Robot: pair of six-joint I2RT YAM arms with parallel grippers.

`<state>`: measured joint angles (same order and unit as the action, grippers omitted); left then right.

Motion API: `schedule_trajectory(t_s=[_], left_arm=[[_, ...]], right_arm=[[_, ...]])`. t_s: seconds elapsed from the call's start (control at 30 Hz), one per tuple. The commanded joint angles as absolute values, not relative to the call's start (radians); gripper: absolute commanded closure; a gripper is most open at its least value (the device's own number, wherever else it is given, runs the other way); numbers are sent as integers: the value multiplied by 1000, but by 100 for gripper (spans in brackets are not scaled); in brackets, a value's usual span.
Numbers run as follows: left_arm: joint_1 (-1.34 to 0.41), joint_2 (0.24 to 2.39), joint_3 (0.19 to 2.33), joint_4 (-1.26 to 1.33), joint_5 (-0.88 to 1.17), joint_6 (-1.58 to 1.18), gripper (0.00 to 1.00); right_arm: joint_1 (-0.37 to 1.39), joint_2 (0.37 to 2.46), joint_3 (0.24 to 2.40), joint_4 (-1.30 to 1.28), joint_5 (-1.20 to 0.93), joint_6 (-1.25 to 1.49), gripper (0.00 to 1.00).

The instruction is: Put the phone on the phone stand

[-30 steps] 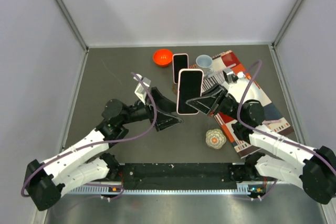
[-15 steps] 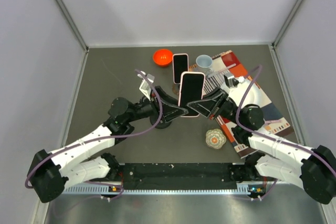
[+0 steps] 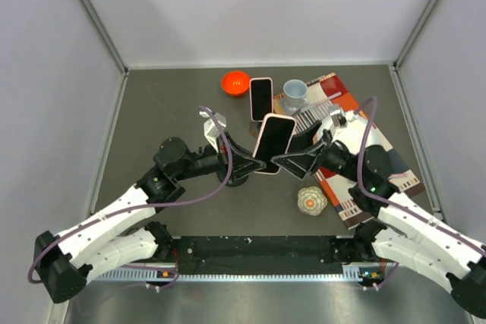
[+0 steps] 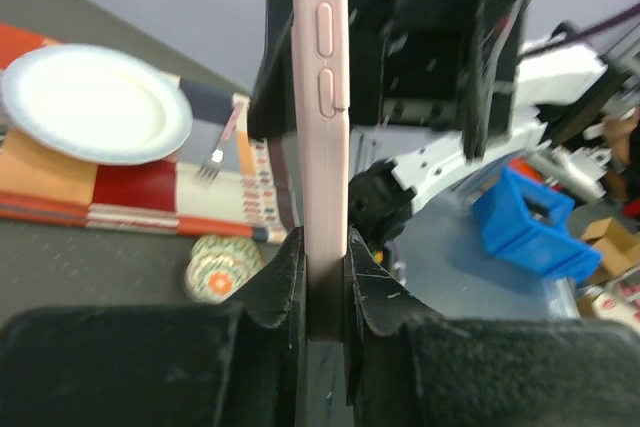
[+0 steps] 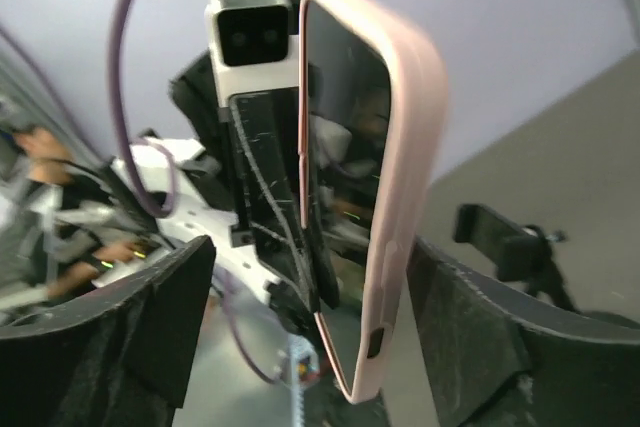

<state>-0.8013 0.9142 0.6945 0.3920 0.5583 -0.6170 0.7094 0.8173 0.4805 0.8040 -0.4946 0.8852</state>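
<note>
Looks like the hand-over step, in mid-air over the table's middle. At 9 o'clock of the load, clamps with the left gripper (image 3: 255, 163), drawn narrow onto the lower end of the pink-cased, black-screened smartphone (image 3: 273, 142), with pads (image 4: 283, 282) pressed against both faces in the left wrist view. Holds that smartphone aloft and tilted, top end leaning toward 1 o'clock, resting on no support. At 3 o'clock of it, brackets the case with the right gripper (image 3: 290, 155), spread wide and clear of both faces in the right wrist view, so gripping nothing. Reads, then, as carried by the left arm alone. Toward 12 o'clock, shows a dark upright slab with a pale rim (image 3: 260, 99) and, toward 8 o'clock and also in the right wrist view, a black bracket-shaped phone stand (image 5: 498, 237) on the grey tabletop (image 5: 590, 137). Calls next for drawing the right gripper off toward 4 o'clock without brushing the case, then carrying the smartphone toward 8 o'clock, seating its lower end in the stand, leaning it back, and only then easing the clamp.
</note>
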Motion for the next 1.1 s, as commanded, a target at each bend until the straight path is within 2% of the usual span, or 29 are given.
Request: schedule_trajectory(t_s=[0.0, 0.07, 0.13, 0.2, 0.3, 0.4, 0.63, 1.07], left_arm=[[-801, 780, 788, 119, 548, -372, 100], [-801, 753, 813, 26, 557, -292, 100], [-801, 726, 831, -121, 546, -223, 100], [-801, 716, 862, -213, 549, -177, 100], [-801, 716, 891, -320, 612, -117, 100], [-801, 726, 907, -379, 655, -84, 100], [-801, 732, 922, -397, 693, -72, 100], [-801, 749, 920, -357, 739, -84, 100]], right_arm=[[677, 736, 731, 53, -534, 452, 21], [652, 761, 857, -152, -535, 277, 14], [644, 791, 920, -345, -610, 183, 12], [643, 834, 995, -440, -757, 85, 12], [646, 862, 1037, -448, -851, 14, 13], [646, 911, 1100, -456, -882, -40, 16], [692, 1031, 1230, -554, -876, -161, 31], [753, 1083, 1229, -561, -910, -209, 53]])
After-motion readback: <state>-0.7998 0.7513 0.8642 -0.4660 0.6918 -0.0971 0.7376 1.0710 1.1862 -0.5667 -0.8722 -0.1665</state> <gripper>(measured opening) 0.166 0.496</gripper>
